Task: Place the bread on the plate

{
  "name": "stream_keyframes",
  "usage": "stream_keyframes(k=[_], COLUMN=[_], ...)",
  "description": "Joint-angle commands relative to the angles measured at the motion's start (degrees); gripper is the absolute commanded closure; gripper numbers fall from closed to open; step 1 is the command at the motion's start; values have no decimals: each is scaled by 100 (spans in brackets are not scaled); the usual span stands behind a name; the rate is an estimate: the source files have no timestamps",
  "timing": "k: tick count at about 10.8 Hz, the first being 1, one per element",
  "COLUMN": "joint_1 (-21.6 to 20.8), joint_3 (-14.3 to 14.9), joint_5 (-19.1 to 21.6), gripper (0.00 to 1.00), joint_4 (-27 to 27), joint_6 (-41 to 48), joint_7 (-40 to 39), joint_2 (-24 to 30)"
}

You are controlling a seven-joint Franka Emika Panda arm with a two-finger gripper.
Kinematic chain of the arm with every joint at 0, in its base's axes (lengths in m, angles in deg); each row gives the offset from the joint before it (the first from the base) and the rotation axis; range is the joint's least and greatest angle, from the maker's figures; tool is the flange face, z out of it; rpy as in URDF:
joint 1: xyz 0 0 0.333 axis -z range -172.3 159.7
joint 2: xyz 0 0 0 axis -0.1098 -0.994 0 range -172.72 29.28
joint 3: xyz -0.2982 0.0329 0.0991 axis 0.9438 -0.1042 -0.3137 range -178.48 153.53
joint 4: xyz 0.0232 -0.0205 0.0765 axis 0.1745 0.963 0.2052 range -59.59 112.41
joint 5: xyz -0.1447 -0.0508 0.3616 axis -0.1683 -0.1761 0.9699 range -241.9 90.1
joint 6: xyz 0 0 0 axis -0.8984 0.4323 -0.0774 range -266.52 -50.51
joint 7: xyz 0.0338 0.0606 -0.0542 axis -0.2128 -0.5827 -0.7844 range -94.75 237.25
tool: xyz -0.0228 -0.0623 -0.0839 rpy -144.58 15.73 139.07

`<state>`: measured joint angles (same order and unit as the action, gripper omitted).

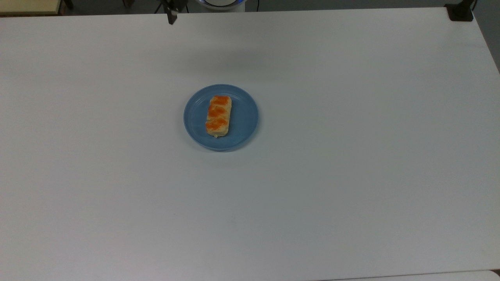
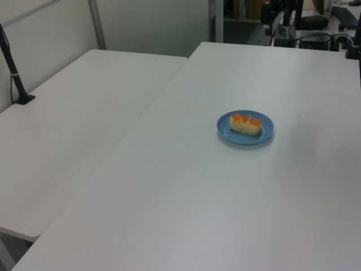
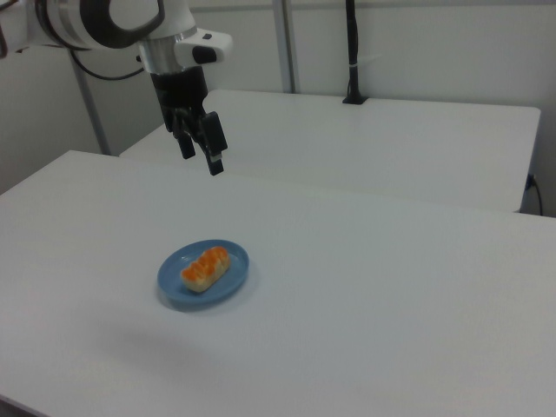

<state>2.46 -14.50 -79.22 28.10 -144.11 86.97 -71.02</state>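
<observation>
The bread (image 1: 218, 116), a pale-yellow roll with three orange-brown bumps, lies flat on the blue plate (image 1: 244, 117) near the middle of the white table. The left view shows the bread (image 2: 245, 123) on the plate (image 2: 242, 139), and the right view shows the bread (image 3: 206, 267) slightly left of centre on the plate (image 3: 229, 284). My gripper (image 3: 201, 158) hangs high above the table, up and behind the plate in the right view, open with nothing between its fingers. One black fingertip (image 1: 170, 18) pokes in at the top view's upper edge.
The white table (image 1: 351, 175) stretches wide around the plate. A second white table (image 2: 73, 113) adjoins it on the left view's left, with a black post (image 2: 16, 76) standing on it. A black clamp (image 1: 461, 11) sits at the top view's upper right corner.
</observation>
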Motion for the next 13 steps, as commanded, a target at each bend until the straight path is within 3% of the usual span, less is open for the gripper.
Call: stream_keyframes(k=[1,3,13], joint_1=[-463,-410,-595], joint_3=[510,545,783], joint_5=[112,103,112], gripper=[0,0,0], joint_4=[-2,-38,-55], joint_6=[136,67,-171], joint_7=[-1292,-2332,-2310], joint_2=[150,132,62])
